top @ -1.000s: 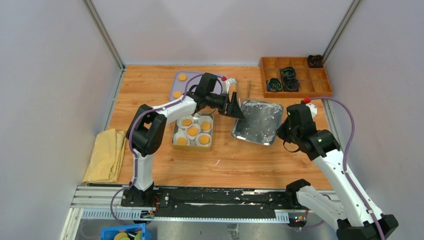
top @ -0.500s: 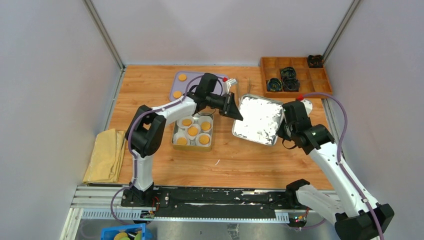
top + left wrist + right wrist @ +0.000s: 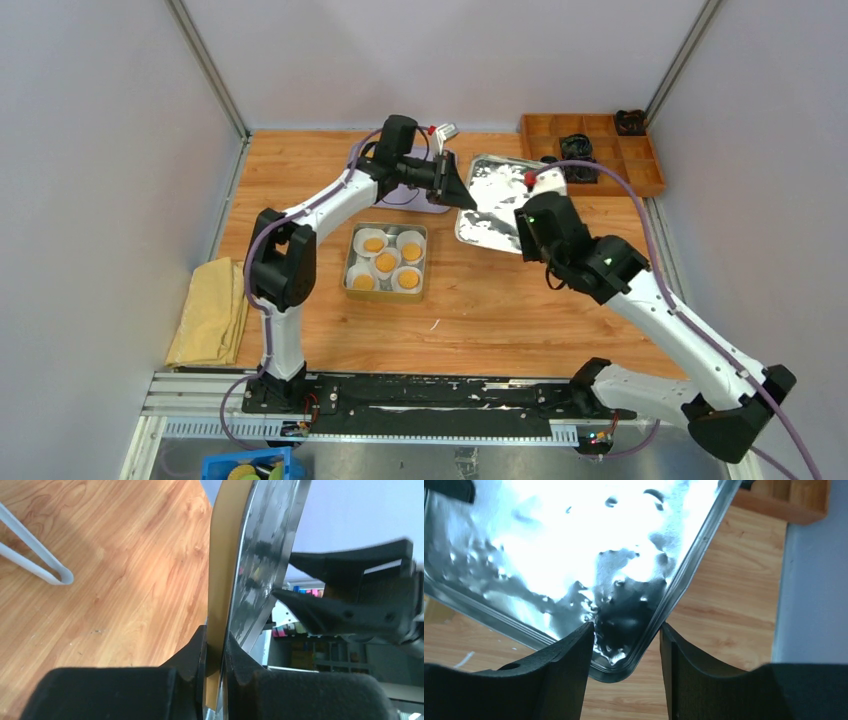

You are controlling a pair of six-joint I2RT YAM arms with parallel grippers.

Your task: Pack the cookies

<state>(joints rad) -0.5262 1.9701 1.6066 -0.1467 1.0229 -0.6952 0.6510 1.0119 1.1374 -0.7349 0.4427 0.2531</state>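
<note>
A: Where do we put the cookies (image 3: 386,262)?

B: Centre of the overhead view. We count five, each in one of the white paper cups (image 3: 420,281), all inside the open tin (image 3: 347,270). The tin sits flat on the wooden table (image 3: 480,310).

A: And the metal lid (image 3: 490,195)?

B: Upper centre, up and to the right of the tin, well apart from it. It is shiny inside and gold on its outer face. We cannot tell whether any edge rests on the table.

A: Left gripper (image 3: 216,647)?

B: Clamped on the lid's rim. In its wrist view we see the sheet edge-on, pinched between the two fingers.

A: Right gripper (image 3: 626,630)?

B: Its fingers stand apart. One corner of the lid sits in the gap between them, seen face-on. We cannot tell whether either finger touches the rim.

A: Anything else?

B: We note a yellow cloth (image 3: 210,310) at the left edge and a wooden compartment tray (image 3: 640,170) at the upper right, with dark items in some cells.
</note>
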